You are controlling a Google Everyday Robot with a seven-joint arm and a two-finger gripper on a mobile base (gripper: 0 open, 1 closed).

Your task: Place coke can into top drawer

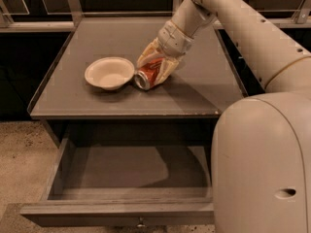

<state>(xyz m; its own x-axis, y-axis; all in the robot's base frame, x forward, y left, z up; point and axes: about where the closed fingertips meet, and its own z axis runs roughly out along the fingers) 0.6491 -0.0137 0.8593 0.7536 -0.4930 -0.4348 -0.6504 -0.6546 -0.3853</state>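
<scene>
I see the claw (156, 68) low over the table (194, 98), its two fingers clamped on either side of the coke can (147, 76). The can is tipped over, its silver end facing the cream bowl (108, 74) just beside it. Under the table's front edge the top drawer (121, 169) stands pulled open, well apart from the can.

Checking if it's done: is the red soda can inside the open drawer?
No, the small red-orange coke can is tilted in the gripper over the grey tabletop, beside the cream bowl.
</scene>
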